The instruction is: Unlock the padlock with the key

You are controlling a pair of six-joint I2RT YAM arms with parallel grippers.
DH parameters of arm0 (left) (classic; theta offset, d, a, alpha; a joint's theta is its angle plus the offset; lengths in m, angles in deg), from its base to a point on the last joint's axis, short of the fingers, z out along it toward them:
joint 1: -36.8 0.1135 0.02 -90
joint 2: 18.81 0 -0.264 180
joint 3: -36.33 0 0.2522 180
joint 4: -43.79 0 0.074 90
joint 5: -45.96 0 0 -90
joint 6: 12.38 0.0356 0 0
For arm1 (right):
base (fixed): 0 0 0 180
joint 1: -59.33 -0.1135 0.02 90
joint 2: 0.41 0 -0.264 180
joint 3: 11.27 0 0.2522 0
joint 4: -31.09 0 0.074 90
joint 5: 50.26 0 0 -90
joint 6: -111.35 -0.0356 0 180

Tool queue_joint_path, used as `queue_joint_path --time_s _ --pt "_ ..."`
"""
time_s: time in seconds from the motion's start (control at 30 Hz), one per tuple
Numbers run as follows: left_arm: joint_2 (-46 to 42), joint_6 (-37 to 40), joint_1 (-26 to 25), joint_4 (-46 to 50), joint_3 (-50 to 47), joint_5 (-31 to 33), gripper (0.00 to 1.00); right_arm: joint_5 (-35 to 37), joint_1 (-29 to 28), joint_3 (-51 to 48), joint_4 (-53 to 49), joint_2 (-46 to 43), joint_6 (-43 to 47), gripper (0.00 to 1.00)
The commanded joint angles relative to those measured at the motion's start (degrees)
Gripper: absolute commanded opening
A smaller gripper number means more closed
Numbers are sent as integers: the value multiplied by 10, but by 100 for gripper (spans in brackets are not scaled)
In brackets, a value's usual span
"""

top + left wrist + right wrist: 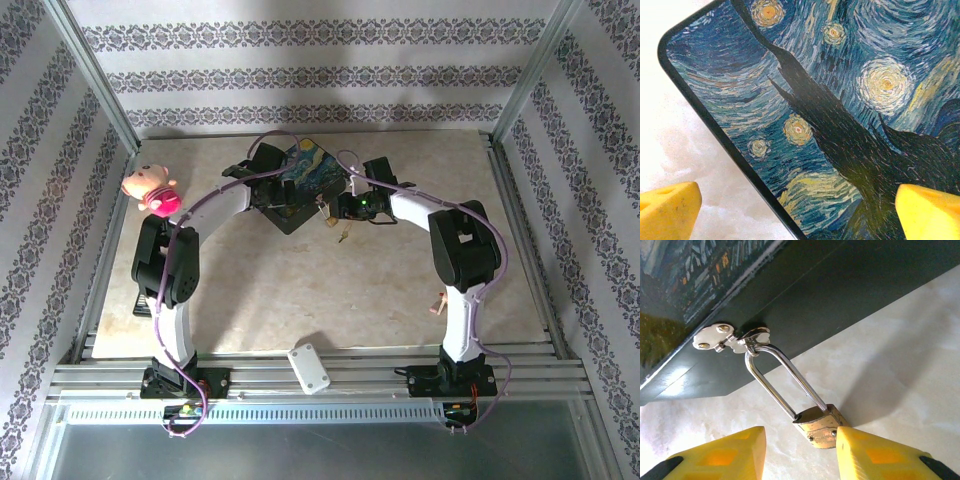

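Currently the right gripper [800, 457] is sitting open around the padlock [820, 427]. The brass body is hanging above the table [900, 355] between the yellow fingers [875, 455] and touching the inner edge of one. The shackle [782, 382] looks seated in the body and is hanging through the hasp [732, 337] on the tin [840, 290], so the lock is probably not yet opened.

The left gripper [800, 215] is hovering open over a corner of the painted lid, holding nothing. A small gold piece, likely the key [343, 237], is lying on the table just near the padlock, apart from both grippers.

The step in hand seems to be getting hold of the padlock. Next, the body needs clamping steady and the key needs picking up and lining up with the keyhole, which I cannot see.

Getting in the way: the tin wall is crowding the shackle, the key is lying flat, and both arms are working close together. The toy [150, 190] and white block [308, 367] are sitting well apart.
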Motion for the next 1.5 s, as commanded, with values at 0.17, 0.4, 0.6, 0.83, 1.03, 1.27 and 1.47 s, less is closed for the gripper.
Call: queue_joint_path --time_s 0.17,0.4,0.6,0.83,1.03,1.27,1.47 --pt "25 18 10 26 31 4 99 -22 5 60 -16 46 17 47" --pt "30 14 9 26 31 -2 99 -42 -1 98 -18 83 13 47" --pt "33 9 10 22 30 -7 99 -46 -8 102 -13 97 13 43" --pt "36 7 10 22 30 -6 99 -49 -9 77 17 84 -5 16" --pt "38 3 10 21 28 -6 99 -50 -10 45 59 57 -55 0" --pt "38 0 10 15 22 -4 99 -31 -11 -12 123 17 -157 0" --pt "37 -1 10 11 16 -2 99 -29 -12 -54 207 8 -263 0"
